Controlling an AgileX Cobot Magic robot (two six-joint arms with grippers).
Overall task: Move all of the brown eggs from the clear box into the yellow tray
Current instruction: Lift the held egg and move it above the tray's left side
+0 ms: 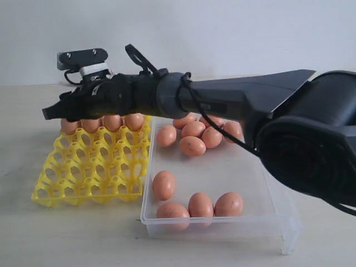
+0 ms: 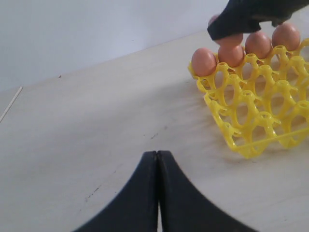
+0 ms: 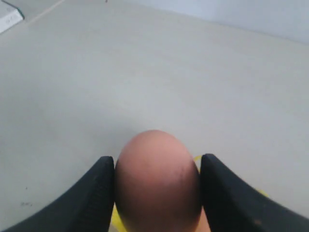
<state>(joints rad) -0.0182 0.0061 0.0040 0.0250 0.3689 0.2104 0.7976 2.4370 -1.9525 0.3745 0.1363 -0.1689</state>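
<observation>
My right gripper [image 1: 55, 113] reaches across over the back row of the yellow tray [image 1: 92, 167], shut on a brown egg [image 3: 157, 181]. A sliver of yellow shows under that egg. In the exterior view the fingers hide it. Several more brown eggs [image 1: 113, 122] sit in the tray's back row [image 2: 257, 44]. The clear box [image 1: 222, 227] lies right of the tray, with several eggs clustered at its far end [image 1: 193, 146] and several near its front wall [image 1: 201, 204]. My left gripper [image 2: 158, 153] is shut on nothing, over bare table beside the tray [image 2: 251, 116].
The right arm's thick black body [image 1: 250, 100] spans above the box's far end, and its base [image 1: 311, 150] fills the right side. A pale wall stands behind the table. A white object [image 3: 9, 19] lies far off on the tabletop.
</observation>
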